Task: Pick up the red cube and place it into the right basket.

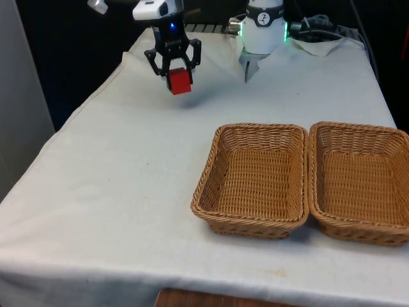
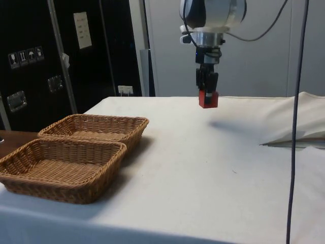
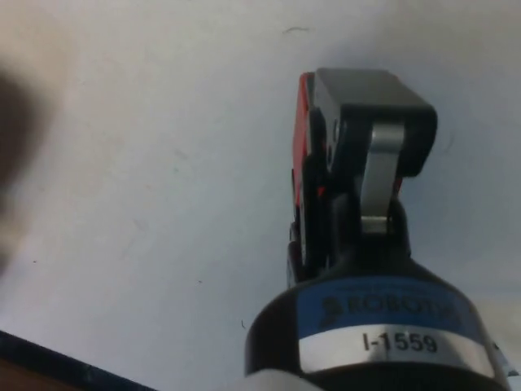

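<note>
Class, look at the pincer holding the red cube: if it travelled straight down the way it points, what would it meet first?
The bare white tablecloth. The pincer points downward with the red cube clamped above the cloth, and both baskets sit off to one side, so the cube would likely touch cloth first.

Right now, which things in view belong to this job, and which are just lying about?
Part of the job:
- red cube, held above the cloth in the pincer
- right basket, at the front view's right

Not part of it:
- left basket, touching the right one
- crumpled cloth by the robot's base
</note>
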Robot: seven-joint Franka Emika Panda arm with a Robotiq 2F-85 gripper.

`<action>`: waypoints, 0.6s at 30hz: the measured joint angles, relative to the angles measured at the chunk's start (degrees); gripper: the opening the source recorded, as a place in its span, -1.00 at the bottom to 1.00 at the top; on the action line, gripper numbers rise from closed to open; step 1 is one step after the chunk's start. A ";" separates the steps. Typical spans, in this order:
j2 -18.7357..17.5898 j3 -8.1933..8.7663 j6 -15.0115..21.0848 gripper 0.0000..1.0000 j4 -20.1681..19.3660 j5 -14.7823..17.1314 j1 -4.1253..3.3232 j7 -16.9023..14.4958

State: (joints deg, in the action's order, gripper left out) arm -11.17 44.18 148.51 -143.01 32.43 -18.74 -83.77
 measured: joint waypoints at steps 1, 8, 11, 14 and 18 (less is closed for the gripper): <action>0.00 -0.46 -0.17 -0.96 0.52 -0.29 -0.06 0.92; -0.06 -2.06 -0.52 -0.96 2.01 -0.29 -0.17 2.75; -0.46 -3.21 -0.86 -0.96 3.15 -0.29 -0.17 4.01; -1.43 -4.13 -0.97 -0.96 4.35 -0.29 -0.17 5.04; -2.98 -4.87 -1.26 -0.96 6.13 -0.29 -0.17 5.84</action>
State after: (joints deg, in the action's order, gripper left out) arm -14.15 39.30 147.25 -136.88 32.14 -18.91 -77.92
